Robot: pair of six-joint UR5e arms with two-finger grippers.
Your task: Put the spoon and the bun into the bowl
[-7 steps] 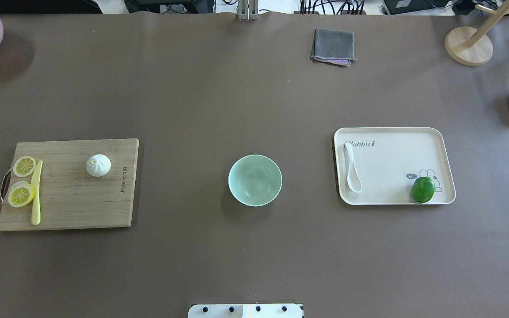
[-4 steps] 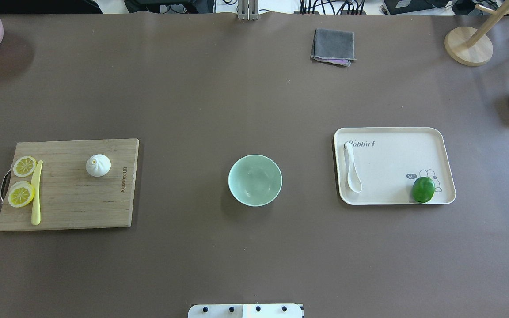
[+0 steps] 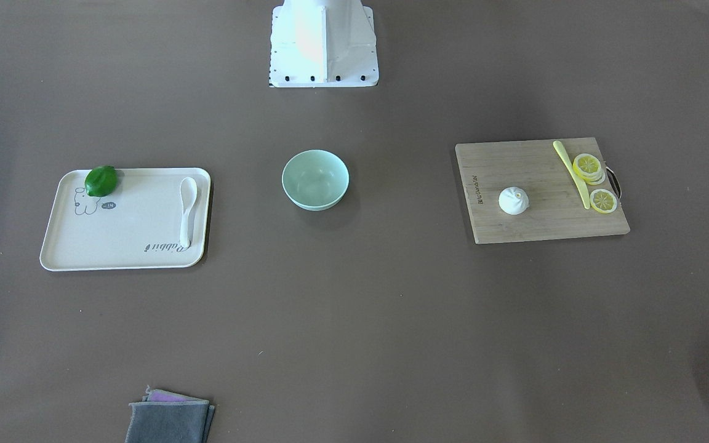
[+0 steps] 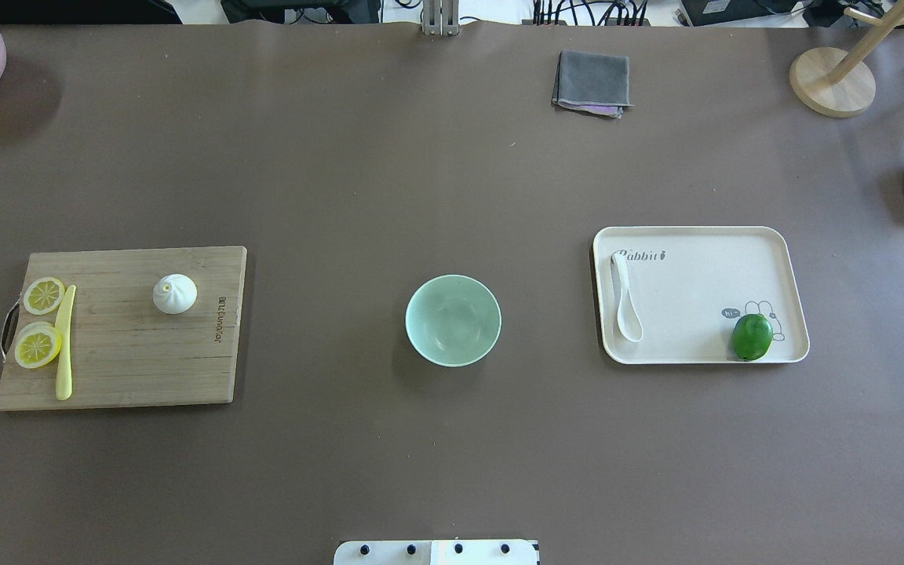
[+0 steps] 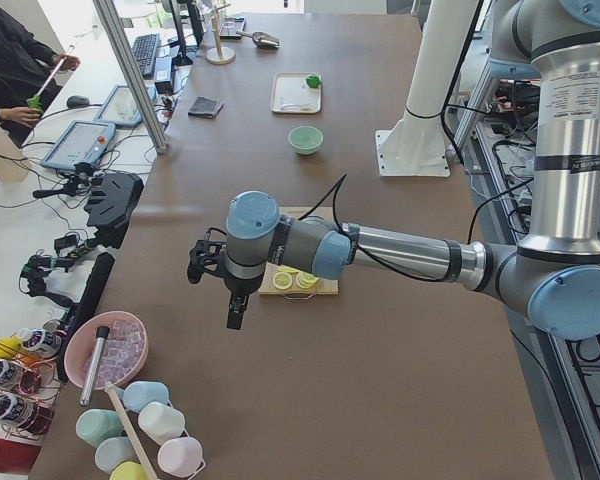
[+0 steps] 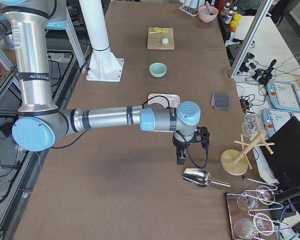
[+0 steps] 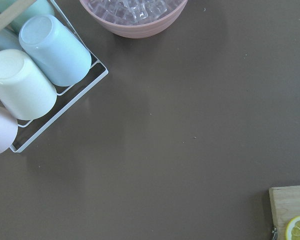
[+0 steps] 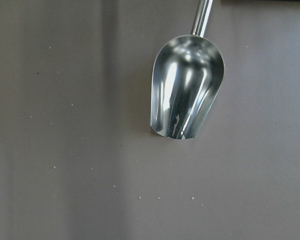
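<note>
Cream-white and glossy, the spoon (image 4: 625, 302) lies along the tray (image 4: 703, 290) edge nearest the bowl (image 4: 453, 319). It is probably stiff, light and slippery, so it is best pinched across the thick handle. The bun (image 4: 175, 293) sits on the cutting board (image 4: 122, 361) and looks soft (squeeze its sides gently, below the pleats). The empty bowl stands between them, well apart from both. The left gripper (image 5: 235, 315) and right gripper (image 6: 180, 159) hang near opposite table ends. From side views alone I cannot tell how their jaws stand.
</note>
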